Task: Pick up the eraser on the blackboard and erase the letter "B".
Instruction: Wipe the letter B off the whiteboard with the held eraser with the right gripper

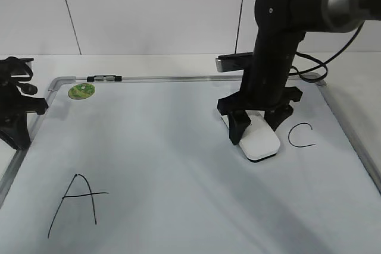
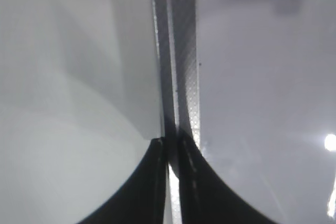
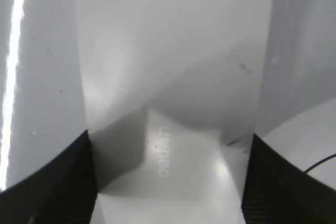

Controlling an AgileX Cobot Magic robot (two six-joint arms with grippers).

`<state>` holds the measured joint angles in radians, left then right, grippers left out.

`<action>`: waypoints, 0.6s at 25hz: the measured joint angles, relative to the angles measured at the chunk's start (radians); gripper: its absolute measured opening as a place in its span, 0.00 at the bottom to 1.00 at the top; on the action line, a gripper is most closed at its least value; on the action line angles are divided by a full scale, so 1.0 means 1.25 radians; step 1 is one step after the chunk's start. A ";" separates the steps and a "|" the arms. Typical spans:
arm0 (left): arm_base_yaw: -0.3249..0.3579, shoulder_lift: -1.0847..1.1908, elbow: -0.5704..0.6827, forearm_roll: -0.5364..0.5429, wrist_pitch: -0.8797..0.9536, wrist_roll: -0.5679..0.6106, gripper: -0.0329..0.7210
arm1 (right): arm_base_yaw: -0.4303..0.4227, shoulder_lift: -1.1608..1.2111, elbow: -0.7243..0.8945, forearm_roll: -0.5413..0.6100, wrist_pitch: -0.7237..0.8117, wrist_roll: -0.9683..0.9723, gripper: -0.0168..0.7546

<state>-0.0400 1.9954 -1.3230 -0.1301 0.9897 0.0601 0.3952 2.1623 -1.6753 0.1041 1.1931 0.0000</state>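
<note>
Where the eraser [image 1: 259, 140] lies on the blackboard [image 1: 166, 165], just beside the "C" [image 1: 301, 135] on its inner side, the right gripper [image 1: 256, 124] is set down over it. Jaws are seen flanking its long sides, spread to its width; firm contact cannot be told. Its long axis runs between them. No "B" is visible. Left gripper [image 2: 172, 153]: jaws nearly closed, empty, at the board's left edge, well apart.

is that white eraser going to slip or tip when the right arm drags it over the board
The eraser looks like a flat, rigid plastic block, so it will probably slide flat rather than tip. Its smooth glossy top, seen in the right wrist view, could be slippery, but the right gripper has its jaws straddling its long sides, which should steady it on the blackboard.
</note>
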 joint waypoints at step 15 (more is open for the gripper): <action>0.000 0.000 0.000 -0.004 -0.004 0.000 0.07 | -0.096 0.007 -0.001 0.077 -0.013 0.016 0.73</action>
<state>-0.0400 1.9954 -1.3230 -0.1356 0.9844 0.0601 0.2749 2.1708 -1.6768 0.2009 1.1766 0.0195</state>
